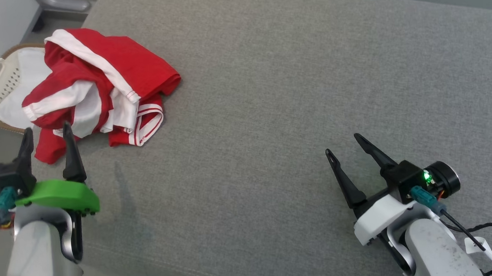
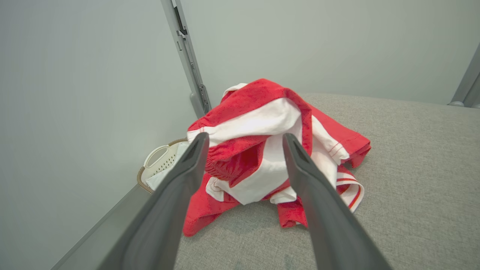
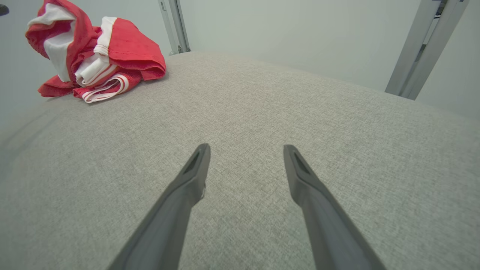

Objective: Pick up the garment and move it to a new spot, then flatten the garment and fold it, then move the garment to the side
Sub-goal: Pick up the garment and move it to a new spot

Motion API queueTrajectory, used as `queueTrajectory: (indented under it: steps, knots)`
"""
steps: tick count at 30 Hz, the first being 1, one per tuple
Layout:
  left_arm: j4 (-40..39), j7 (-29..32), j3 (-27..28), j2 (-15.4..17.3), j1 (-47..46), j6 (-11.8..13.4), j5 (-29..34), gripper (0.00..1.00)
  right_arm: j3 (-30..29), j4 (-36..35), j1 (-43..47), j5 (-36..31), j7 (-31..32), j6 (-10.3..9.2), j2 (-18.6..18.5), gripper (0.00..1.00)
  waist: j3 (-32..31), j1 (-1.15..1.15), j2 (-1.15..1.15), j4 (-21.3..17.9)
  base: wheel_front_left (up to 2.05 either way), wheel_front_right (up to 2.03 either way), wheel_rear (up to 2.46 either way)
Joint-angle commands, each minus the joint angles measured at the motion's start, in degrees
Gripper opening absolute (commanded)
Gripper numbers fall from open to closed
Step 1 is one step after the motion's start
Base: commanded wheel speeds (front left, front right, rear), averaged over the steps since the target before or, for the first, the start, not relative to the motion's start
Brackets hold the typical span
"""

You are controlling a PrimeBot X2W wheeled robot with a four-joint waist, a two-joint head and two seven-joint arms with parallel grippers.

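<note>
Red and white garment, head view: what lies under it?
The grey fabric surface; the crumpled red and white garment also hangs over a white perforated basket, hiding part of it.

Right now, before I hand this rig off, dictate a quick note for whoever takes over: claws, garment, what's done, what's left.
Left claw: open, empty, pointed at the crumpled red and white fabric garment.
Right claw: open, empty, over the bare grey woven fabric surface, well away from the garment.
Garment: heaped at the surface's far left corner, beside a cream plastic laundry basket.
Done: nothing visible; garment not yet picked up.
Left: pick it up, move it to a new spot, flatten, fold, set aside.
</note>
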Motion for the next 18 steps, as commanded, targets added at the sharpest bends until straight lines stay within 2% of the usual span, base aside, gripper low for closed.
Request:
queueTrajectory:
  steps: [1,7,12,14,18]
  knots:
    - [0.87,0.03,-1.55,1.0,-2.76,-0.2,-0.86,1.0,0.02,-0.16,-0.99,-0.58,-0.12,-0.06,-0.43,1.0,3.65,0.0,0.0,-2.86,0.0,0.0,0.0]
    - [5.93,0.03,-7.08,6.59,-12.03,-0.23,-3.5,1.0,0.95,-0.39,-2.97,-0.99,-0.12,-0.06,-0.38,1.0,6.47,0.0,0.0,-5.72,0.0,0.0,0.0]
    - [15.57,0.03,-10.53,10.68,-18.75,-0.21,-4.6,1.0,1.43,-0.34,-3.97,-1.23,-0.12,-0.06,-0.31,1.0,8.05,0.0,0.0,-8.16,0.0,0.0,0.0]
    - [19.39,0.03,-11.79,12.43,-21.33,-0.2,-3.11,1.0,1.33,-0.31,-4.06,-1.26,-0.12,-0.06,-0.29,1.0,8.39,0.0,0.0,-8.95,0.0,0.0,0.0]
    - [29.15,2.79,-13.14,12.62,-23.8,1.0,-2.15,1.0,0.66,-0.49,-3.7,-0.95,-0.12,-0.06,-0.23,1.0,8.57,0.0,0.0,-10.1,0.0,0.0,0.0]
